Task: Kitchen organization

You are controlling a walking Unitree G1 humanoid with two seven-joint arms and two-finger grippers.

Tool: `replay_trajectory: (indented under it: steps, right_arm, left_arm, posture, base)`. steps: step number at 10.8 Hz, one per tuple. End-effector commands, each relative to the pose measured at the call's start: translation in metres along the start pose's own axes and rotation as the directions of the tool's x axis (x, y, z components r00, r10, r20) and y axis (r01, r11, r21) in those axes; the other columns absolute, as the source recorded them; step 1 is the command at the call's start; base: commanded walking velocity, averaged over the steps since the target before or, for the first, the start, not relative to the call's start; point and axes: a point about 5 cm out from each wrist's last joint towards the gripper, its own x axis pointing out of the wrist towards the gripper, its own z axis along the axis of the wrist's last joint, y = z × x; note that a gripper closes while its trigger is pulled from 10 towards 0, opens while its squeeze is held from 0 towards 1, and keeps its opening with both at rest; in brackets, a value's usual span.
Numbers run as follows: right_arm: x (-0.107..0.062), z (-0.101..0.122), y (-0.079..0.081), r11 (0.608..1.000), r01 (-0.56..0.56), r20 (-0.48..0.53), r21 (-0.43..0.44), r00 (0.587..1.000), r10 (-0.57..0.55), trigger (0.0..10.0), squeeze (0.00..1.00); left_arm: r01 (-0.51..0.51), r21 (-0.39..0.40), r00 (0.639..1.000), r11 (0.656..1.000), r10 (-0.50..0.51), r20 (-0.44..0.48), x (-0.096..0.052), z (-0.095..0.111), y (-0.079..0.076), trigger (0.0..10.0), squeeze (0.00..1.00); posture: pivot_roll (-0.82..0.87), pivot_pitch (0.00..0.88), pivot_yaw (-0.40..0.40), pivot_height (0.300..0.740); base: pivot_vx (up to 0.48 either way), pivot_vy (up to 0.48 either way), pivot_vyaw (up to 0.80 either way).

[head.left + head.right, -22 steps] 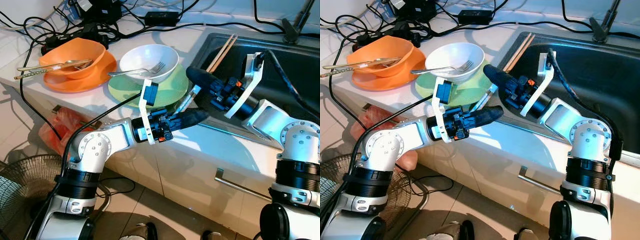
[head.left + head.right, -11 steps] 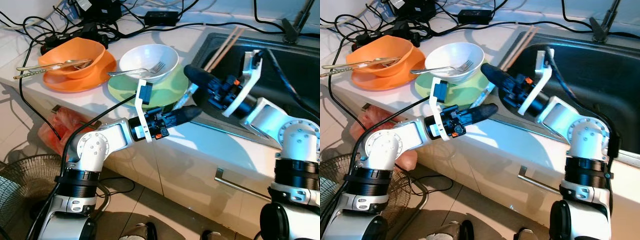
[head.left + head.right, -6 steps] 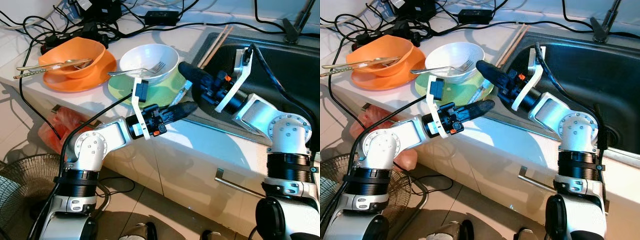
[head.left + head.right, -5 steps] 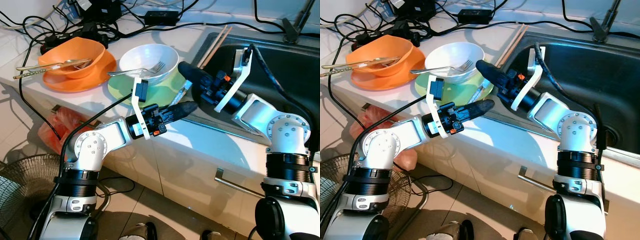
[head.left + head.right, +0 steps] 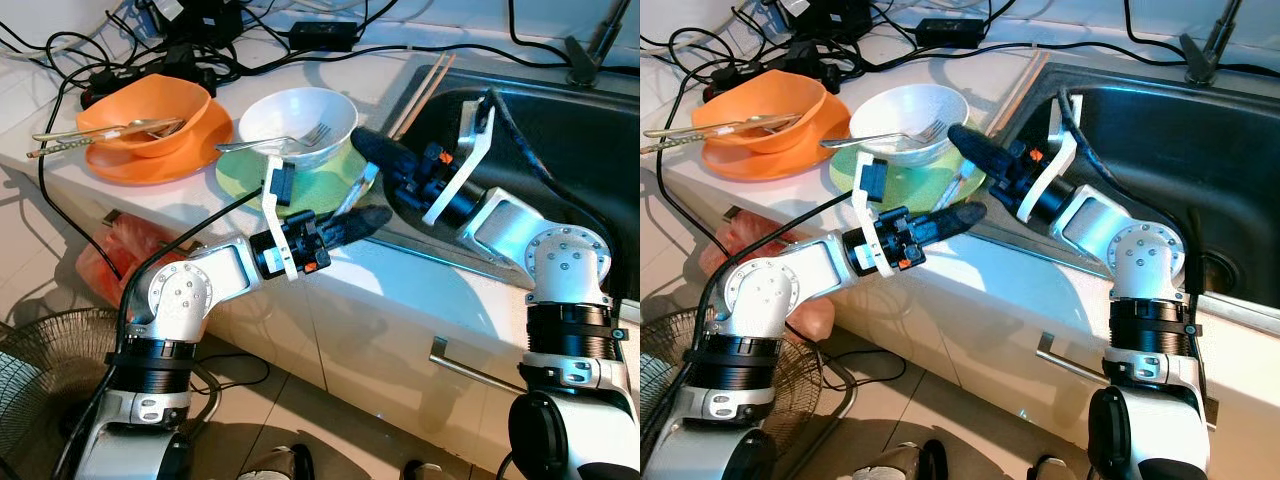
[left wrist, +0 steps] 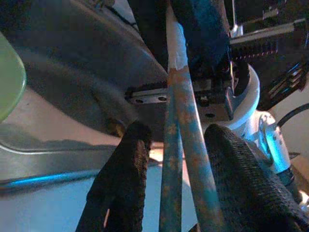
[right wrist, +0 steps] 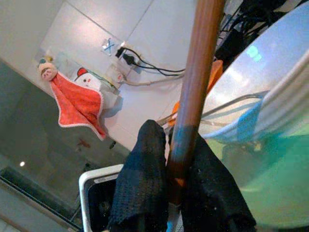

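A pair of brown chopsticks (image 5: 424, 82) slants from the sink's far-left corner down toward the green plate (image 5: 330, 182). My right gripper (image 5: 363, 142) is shut on them partway along, over the plate's right edge; the right wrist view shows a stick (image 7: 197, 72) pinched between its fingers. My left gripper (image 5: 378, 214) sits at the counter's front edge by the chopsticks' lower ends. In the left wrist view these ends (image 6: 177, 159) lie between its spread fingers (image 6: 126, 164), with a gap only on the left. A white bowl (image 5: 298, 115) with a fork (image 5: 296, 140) stands on the green plate.
An orange bowl (image 5: 150, 112) with cutlery rests on an orange plate (image 5: 150, 168) at the counter's left. Black cables (image 5: 190, 50) lie behind the dishes. The dark sink (image 5: 590, 120) is at the right. On the floor is a fan (image 5: 40, 370), and a red bag (image 5: 120, 250) hangs from a cabinet handle.
My right gripper has carried the chopsticks slightly leftward. The left gripper has followed, shifting left at their lower ends.
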Motion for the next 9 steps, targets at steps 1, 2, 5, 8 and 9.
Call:
replay_trajectory:
  steps: [1,2,5,8,9]
  right_arm:
    - [-0.039,0.045,-0.028,0.937,0.317,0.234,-0.144,0.931,-0.279,0.0,0.0]
    - [-0.042,0.049,-0.03,0.931,0.332,0.245,-0.154,0.925,-0.29,0.0,0.0]
    - [-0.05,0.056,-0.037,0.911,0.377,0.275,-0.166,0.905,-0.325,0.0,0.0]
    - [-0.059,0.067,-0.047,0.875,0.454,0.334,-0.17,0.862,-0.382,0.0,0.0]
    - [-0.058,0.066,-0.049,0.871,0.461,0.332,-0.172,0.859,-0.389,0.0,0.0]
  left_arm:
    - [0.096,0.021,0.995,0.995,-0.095,-0.031,-0.004,0.0,-0.011,10.0,1.0]
    - [0.09,0.024,0.995,0.996,-0.089,-0.042,-0.009,-0.001,-0.011,10.0,1.0]
    - [0.054,0.031,0.997,0.998,-0.052,-0.054,-0.021,-0.002,-0.007,10.0,1.0]
    - [-0.069,0.093,0.998,0.993,0.067,0.015,-0.023,0.008,0.003,10.0,0.55]
    - [-0.108,0.104,0.994,0.989,0.103,0.048,-0.019,0.011,0.007,10.0,0.0]
  posture:
    - [-0.01,0.147,0.128,0.74]
    - [-0.01,0.146,0.129,0.74]
    - [0.0,0.147,0.127,0.74]
    - [0.0,0.15,0.126,0.74]
    - [0.0,0.149,0.125,0.74]
  base:
    - [0.0,0.0,0.0]
    - [0.0,0.0,0.0]
    - [0.0,0.0,0.0]
    - [0.0,0.0,0.0]
    - [0.0,0.0,0.0]
